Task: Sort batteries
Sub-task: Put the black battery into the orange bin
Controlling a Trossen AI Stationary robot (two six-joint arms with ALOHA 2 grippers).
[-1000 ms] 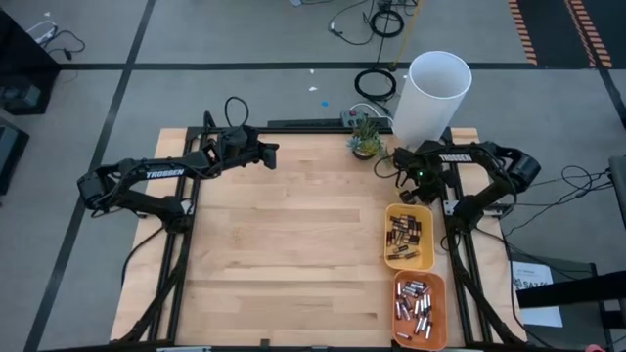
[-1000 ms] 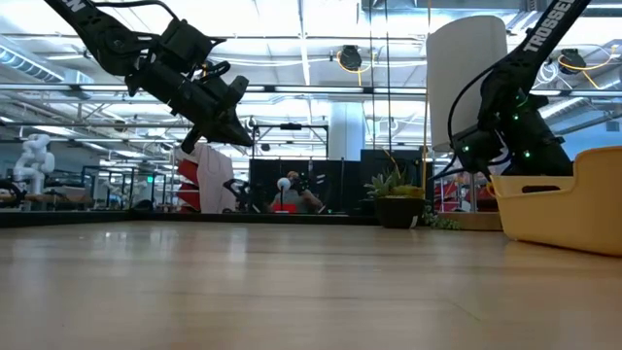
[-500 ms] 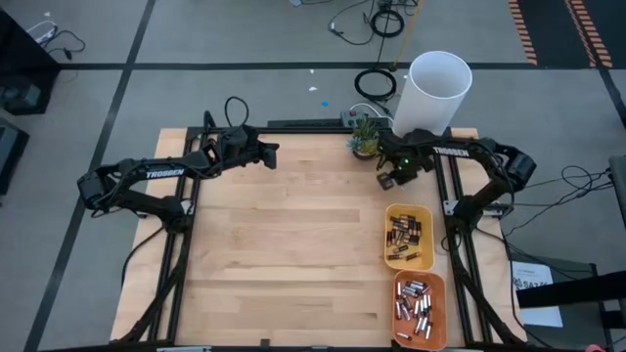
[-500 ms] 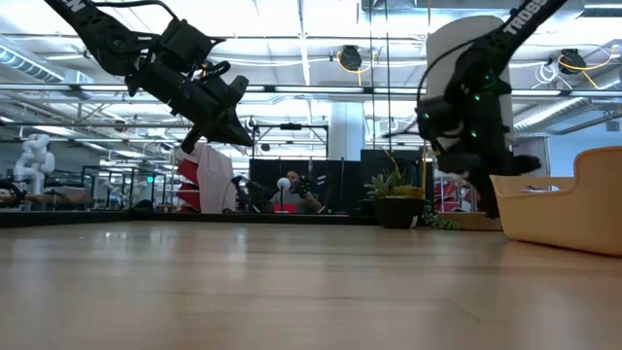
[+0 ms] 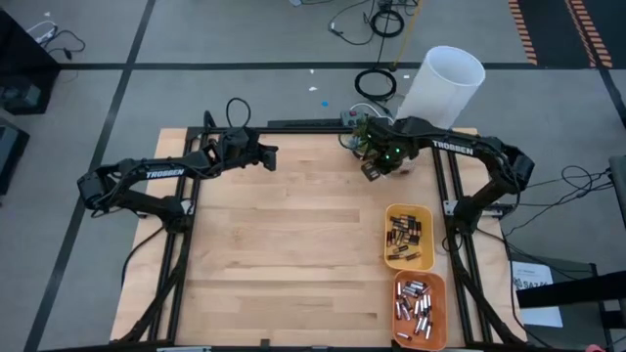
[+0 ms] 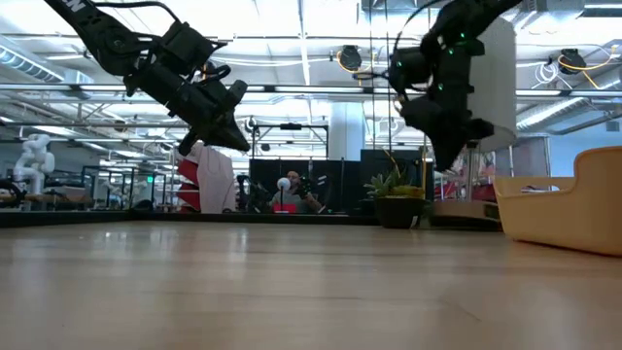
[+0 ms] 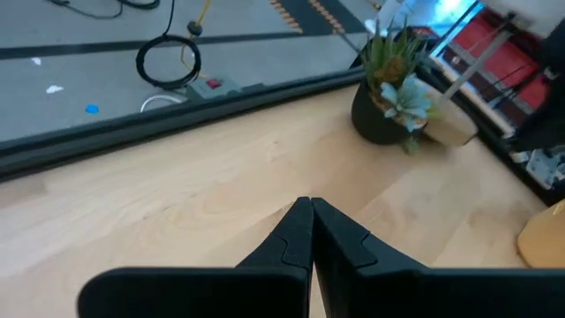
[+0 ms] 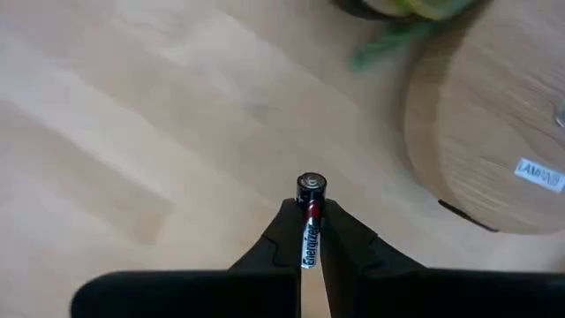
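My right gripper (image 5: 372, 171) hangs over the table's far right part, near a small potted plant (image 5: 360, 132), and is shut on one dark battery (image 8: 311, 216) with a red band. Many more batteries lie in a yellow tray (image 5: 389, 235) and an orange tray (image 5: 398, 293) along the right edge; the yellow tray (image 6: 573, 209) also shows in the low view. My left gripper (image 5: 272, 154) waits, shut and holding nothing, above the far left part of the table (image 7: 311, 205). My right gripper pinches the battery's body (image 8: 310, 238) between its two fingers. The battery lies along the fingers, and its metal end (image 8: 311, 185) sticks out past the fingertips. It is lifted clear of the table, and the fingers slant downward.
A lamp with a tall white shade (image 5: 445, 83) stands at the table's far right corner, close to the right arm. The lamp's round wooden base (image 8: 494, 132) lies beside the plant. The middle of the wooden table (image 5: 284, 244) is bare boards.
My right gripper has risen from beside the yellow tray's far end and swung toward the table's left and far edge, to the plant, staying shut. The white lampshade now stands slightly farther right.
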